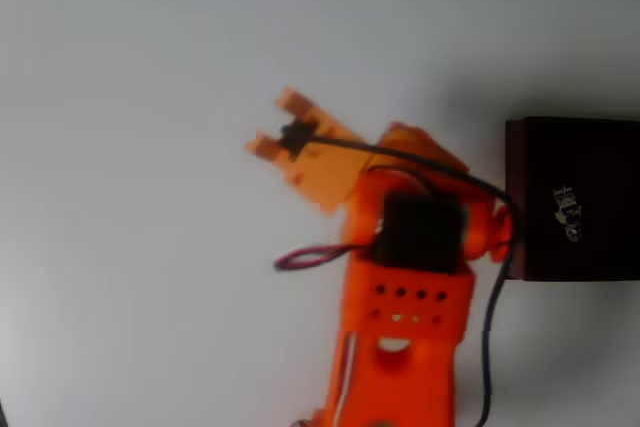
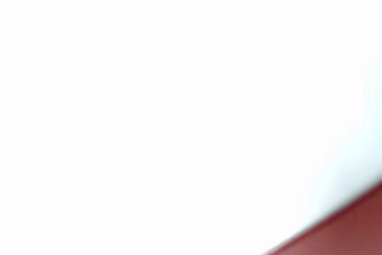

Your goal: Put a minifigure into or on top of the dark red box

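In the overhead view the dark red box (image 1: pixel 520 197) stands at the right edge, its inside almost black. A small white and grey shape, the minifigure, lies on that dark surface. My orange gripper (image 1: pixel 273 123) is out over the bare white table, to the left of the box, pointing almost straight down. Its two fingers (image 1: pixel 291 102) are spread apart with nothing between them. A dark red strip (image 2: pixel 343 231) crosses the bottom right corner of the blurred wrist view.
The orange arm body (image 1: pixel 405 347) fills the lower middle of the overhead view. A black cable (image 1: pixel 430 162) runs from the gripper past the box's left wall. A small red-black wire loop (image 1: pixel 305 259) hangs left of the arm. White table surface (image 1: pixel 130 197) lies all around.
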Available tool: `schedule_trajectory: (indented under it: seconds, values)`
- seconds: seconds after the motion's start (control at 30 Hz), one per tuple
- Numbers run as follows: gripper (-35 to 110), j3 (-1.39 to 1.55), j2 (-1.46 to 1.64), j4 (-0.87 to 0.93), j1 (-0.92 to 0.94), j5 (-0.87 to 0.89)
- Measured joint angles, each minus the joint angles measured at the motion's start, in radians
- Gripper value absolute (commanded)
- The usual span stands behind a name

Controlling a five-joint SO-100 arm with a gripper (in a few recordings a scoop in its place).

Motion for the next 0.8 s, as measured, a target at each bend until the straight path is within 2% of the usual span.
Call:
schedule_trajectory:
  seconds: [0.1, 0.2, 0.47, 0.63, 0.8]
  values:
    - [16, 0.092, 0.078, -0.014, -0.08, 0.003]
    - [0, 0.156, 0.152, -0.029, -0.129, 0.003]
    - [0, 0.44, 0.426, -0.141, -0.19, -0.043]
    - [0, 0.588, 0.612, -0.227, -0.239, -0.135]
    - [0, 0.678, 0.666, -0.313, -0.307, -0.219]
